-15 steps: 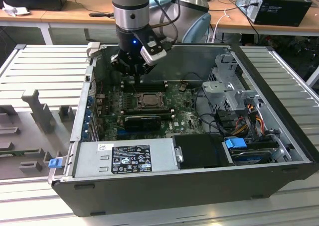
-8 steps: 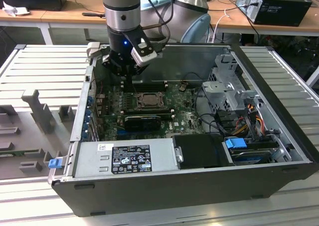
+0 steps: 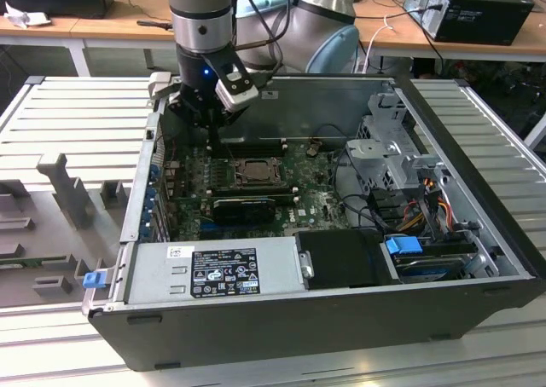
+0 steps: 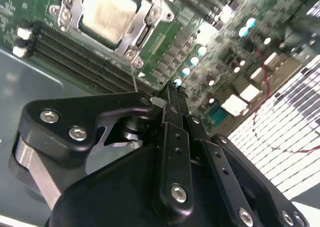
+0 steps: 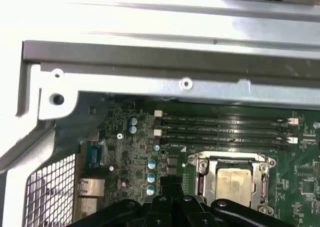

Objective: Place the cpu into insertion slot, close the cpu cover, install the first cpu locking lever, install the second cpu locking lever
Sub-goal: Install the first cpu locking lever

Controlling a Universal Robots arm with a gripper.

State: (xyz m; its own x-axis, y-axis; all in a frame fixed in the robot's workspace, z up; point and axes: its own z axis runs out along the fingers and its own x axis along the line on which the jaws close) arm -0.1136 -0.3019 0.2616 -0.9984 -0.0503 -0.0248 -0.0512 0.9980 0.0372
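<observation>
The cpu (image 4: 107, 14) lies flat in the insertion slot (image 4: 67, 12) on the green motherboard, its dull metal top facing up; it also shows as cpu (image 5: 232, 182) and cpu (image 3: 253, 173). The silver cpu cover (image 4: 146, 18) lies down around it as a frame. A thin metal lever (image 4: 134, 77) rises from the socket's corner toward my fingertips. My gripper (image 4: 170, 93) hovers beside the socket, between it and the case's back wall, shut with nothing in it. It shows again as gripper (image 5: 169, 187) and gripper (image 3: 212, 129).
Long black memory slots (image 5: 225, 129) run between the socket and the case's metal wall (image 5: 165, 62). A black graphics card (image 3: 243, 208) sits in front of the socket. The power supply (image 3: 213, 272) and drive cage (image 3: 392, 148) with cables fill the case's near and right sides.
</observation>
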